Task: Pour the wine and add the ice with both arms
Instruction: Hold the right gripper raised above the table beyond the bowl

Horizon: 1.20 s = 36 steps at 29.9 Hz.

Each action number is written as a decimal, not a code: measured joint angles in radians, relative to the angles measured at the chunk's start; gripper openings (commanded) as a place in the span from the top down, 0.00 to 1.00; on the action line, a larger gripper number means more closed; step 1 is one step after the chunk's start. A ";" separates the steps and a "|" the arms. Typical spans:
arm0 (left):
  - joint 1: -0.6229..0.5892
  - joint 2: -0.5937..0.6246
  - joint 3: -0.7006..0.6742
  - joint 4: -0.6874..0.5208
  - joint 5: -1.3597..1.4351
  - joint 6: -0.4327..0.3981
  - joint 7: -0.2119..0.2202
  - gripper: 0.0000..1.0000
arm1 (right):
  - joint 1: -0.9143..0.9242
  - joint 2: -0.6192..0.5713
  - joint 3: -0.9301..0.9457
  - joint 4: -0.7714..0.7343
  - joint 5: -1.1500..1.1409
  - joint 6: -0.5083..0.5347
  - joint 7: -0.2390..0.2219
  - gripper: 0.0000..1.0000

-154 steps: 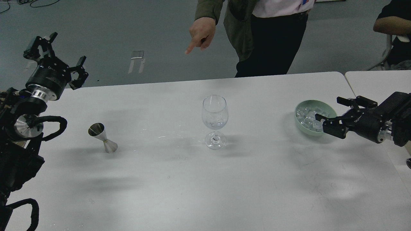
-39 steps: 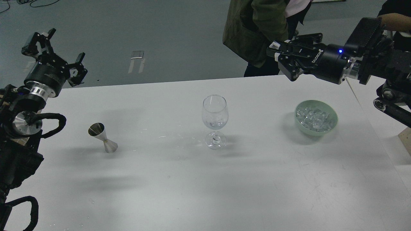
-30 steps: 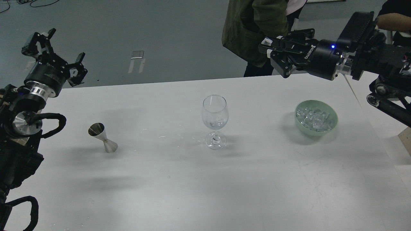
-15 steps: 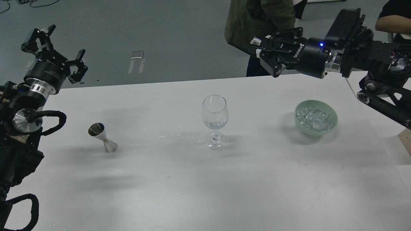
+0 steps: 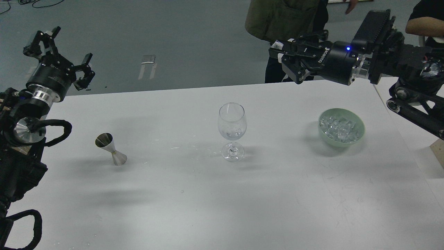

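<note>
A clear stemmed wine glass [image 5: 232,122] stands mid-table with a few small ice pieces low in its bowl. The ice [image 5: 339,127] fills a pale green bowl [image 5: 333,142] to the right. A steel jigger [image 5: 111,148] stands on the left. My right gripper [image 5: 280,55] hangs high over the table's far edge, up and right of the glass. Its fingers are drawn close on a small pale piece that looks like an ice cube. My left gripper [image 5: 67,47] is open and empty, raised beyond the table's far left corner.
A person in a green jacket [image 5: 284,17] stands right behind the table, close to my right gripper. Another person's arm [image 5: 421,24] shows at top right. A second table [image 5: 402,88] adjoins on the right.
My right gripper has left the ice bowl, risen and travelled left toward the glass; in the last half second it hardly moved. The left arm has stayed almost still.
</note>
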 measured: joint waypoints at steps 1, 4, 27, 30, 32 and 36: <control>0.000 0.000 0.000 0.000 0.000 0.000 0.000 0.02 | 0.000 0.000 0.000 0.000 0.000 0.000 0.000 1.00; 0.000 0.000 0.000 0.000 0.000 0.000 0.000 0.02 | 0.000 0.000 0.000 0.001 0.000 0.000 0.000 1.00; -0.001 0.000 0.002 0.000 0.003 0.000 0.002 0.02 | 0.001 0.005 0.000 0.000 0.003 0.000 0.002 1.00; -0.002 0.000 0.002 0.001 0.003 0.000 0.002 0.02 | 0.002 0.010 0.000 0.001 0.004 0.003 0.002 1.00; -0.002 0.000 0.002 0.001 0.003 0.000 0.002 0.02 | 0.002 0.017 0.001 0.002 0.004 0.003 0.003 1.00; -0.003 0.001 0.002 0.001 0.003 0.000 0.002 0.02 | 0.002 0.028 -0.001 0.003 0.005 0.005 0.003 1.00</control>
